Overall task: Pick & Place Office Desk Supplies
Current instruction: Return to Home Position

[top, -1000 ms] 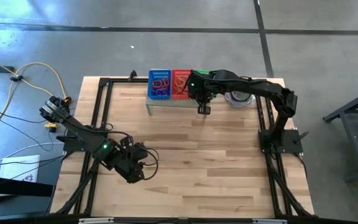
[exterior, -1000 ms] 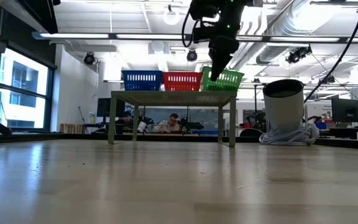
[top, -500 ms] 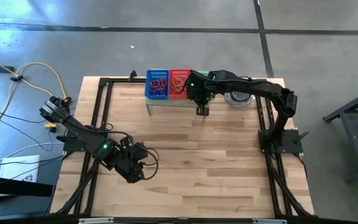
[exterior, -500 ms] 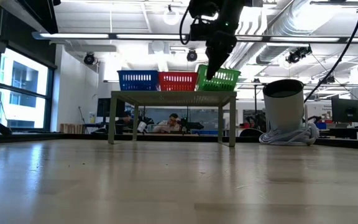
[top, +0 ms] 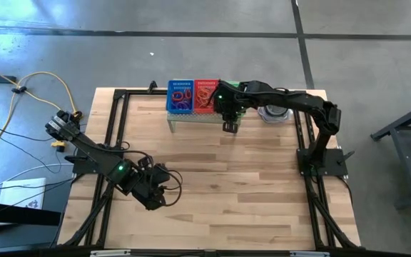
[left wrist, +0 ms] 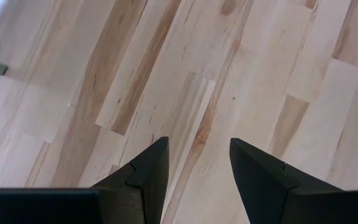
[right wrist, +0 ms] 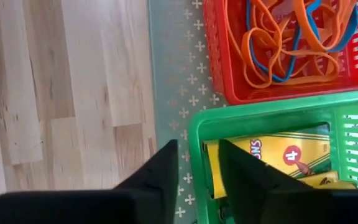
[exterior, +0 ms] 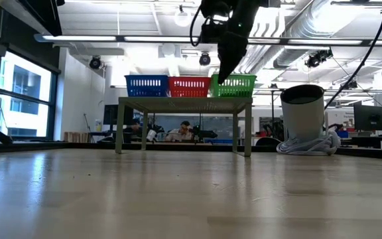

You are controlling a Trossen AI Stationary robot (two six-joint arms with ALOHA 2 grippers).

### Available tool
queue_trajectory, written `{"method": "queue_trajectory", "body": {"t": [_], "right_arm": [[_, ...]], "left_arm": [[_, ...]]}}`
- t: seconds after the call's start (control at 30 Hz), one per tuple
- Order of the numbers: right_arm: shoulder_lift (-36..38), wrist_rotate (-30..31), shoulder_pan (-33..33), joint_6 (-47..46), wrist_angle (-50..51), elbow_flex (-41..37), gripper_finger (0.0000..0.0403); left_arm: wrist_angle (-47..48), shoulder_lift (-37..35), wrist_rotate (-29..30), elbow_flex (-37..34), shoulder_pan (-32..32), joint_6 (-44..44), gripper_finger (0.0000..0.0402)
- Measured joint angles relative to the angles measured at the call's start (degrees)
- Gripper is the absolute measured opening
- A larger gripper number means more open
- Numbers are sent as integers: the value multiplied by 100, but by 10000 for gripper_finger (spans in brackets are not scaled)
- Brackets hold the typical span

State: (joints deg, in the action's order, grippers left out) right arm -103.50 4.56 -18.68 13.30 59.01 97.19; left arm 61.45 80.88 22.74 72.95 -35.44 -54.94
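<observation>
A pale wooden table (top: 212, 178) is carrying the work, and an open workshop with ceiling ducts and desks is showing behind it in the low view. At the far edge a pale green perforated stand (exterior: 184, 101) is standing on the boards. Three mesh baskets are sitting level in a close row on its top: the blue basket (exterior: 146, 85), the red basket (exterior: 189, 86) in the middle, and the green basket (exterior: 237, 85) at the end nearest a white cylindrical container (exterior: 304, 111).

The office supplies are lying inside the baskets. Orange and blue loops (right wrist: 284, 43) are lying tangled in the red basket. Yellow boxes (right wrist: 272, 155) are lying flat in the green one. More small loops (top: 183, 98) are showing in the blue basket, their colours hard to tell from above.

The right gripper (right wrist: 197, 149) is hanging astride the front wall of the green basket, at the corner next to the red basket. One finger is standing outside over the stand, the other inside over a yellow box. The jaws are standing narrowly apart, with a sliver of background showing on each side of the wall, and they are gripping nothing.

The left gripper (left wrist: 197, 162) is waiting over bare boards at the near left of the table, well apart from the stand. Its jaws are standing partly open and empty.
</observation>
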Motion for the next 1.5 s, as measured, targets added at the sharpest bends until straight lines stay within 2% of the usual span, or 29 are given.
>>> {"method": "queue_trajectory", "body": {"t": [0.1,0.17,0.33,0.5,0.67,0.83,0.9,1.0,1.1,1.17,1.23,1.37,1.5], "right_arm": [[0,45,108,38,-67,0,141],[25,312,243,177,-67,-2,163],[181,1796,729,365,-144,-7,199],[433,2468,1326,544,-122,-4,208],[760,2750,2011,204,360,3,200],[1113,2387,2654,-842,1448,-6,167],[1282,1744,2835,-1425,2008,-12,146],[1621,268,2991,-2099,2637,-68,111],[1966,-390,3052,-2361,2608,-420,67],[2420,-460,3230,-2472,2473,-847,33],[2933,-472,3410,-2732,2317,-1317,10],[4234,-294,3691,-3147,1295,-2550,5],[5788,22,3870,-2660,-394,-3948,2]], "left_arm": [[2,0,0,0,0,2,163],[0,0,0,0,0,2,163],[2,0,0,0,0,4,163],[-2,0,0,-2,0,-46,163],[-70,2,-2,-4,35,19,163],[-227,6,94,-4,251,466,163],[-234,3,289,-4,369,575,163],[-245,2,322,-4,581,919,163],[-279,-28,-172,-2,743,1231,158],[-324,-90,-448,-2,756,1471,146],[-321,-221,-399,-2,705,1627,128],[-333,-528,525,-2,568,1927,74],[-341,-913,1362,2,483,2475,12]]}}
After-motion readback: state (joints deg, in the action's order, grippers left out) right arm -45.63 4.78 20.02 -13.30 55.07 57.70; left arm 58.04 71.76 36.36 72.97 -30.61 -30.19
